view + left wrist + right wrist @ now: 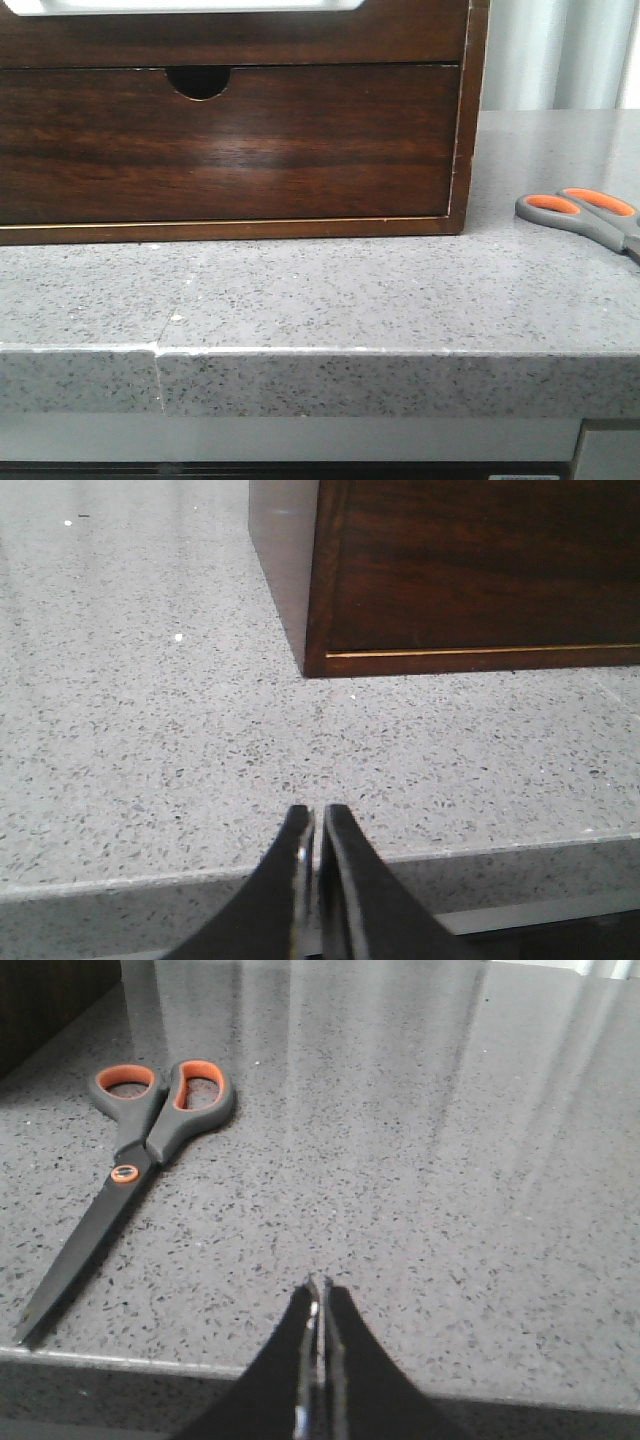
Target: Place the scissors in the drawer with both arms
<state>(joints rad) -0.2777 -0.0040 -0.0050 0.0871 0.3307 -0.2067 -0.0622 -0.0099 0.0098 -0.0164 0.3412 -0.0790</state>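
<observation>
A grey speckled stone counter [330, 300] fills the scene, with a dark wooden chest [230, 140] standing on it and pale curtains behind. The task looks barely begun: neither arm has touched anything. The left gripper [313, 825] hangs over the counter's front edge, its fingers pressed together and empty, the chest's near lower corner well ahead of it. The right gripper [320, 1300] is likewise clenched on nothing, over the same edge, with the scissors [130, 1155] lying flat ahead and off to one side of it, blades closed, tip pointing back toward the counter edge.

The drawer [240, 35] shows in the front view as the tall notched front of the chest, pushed fully in; the plain band above it is part of the frame. Nothing can be seen inside the drawer.

Next, I judge, the left claw must release and pull the notched drawer out, while the right spreads its fingers and closes over the scissors.
</observation>
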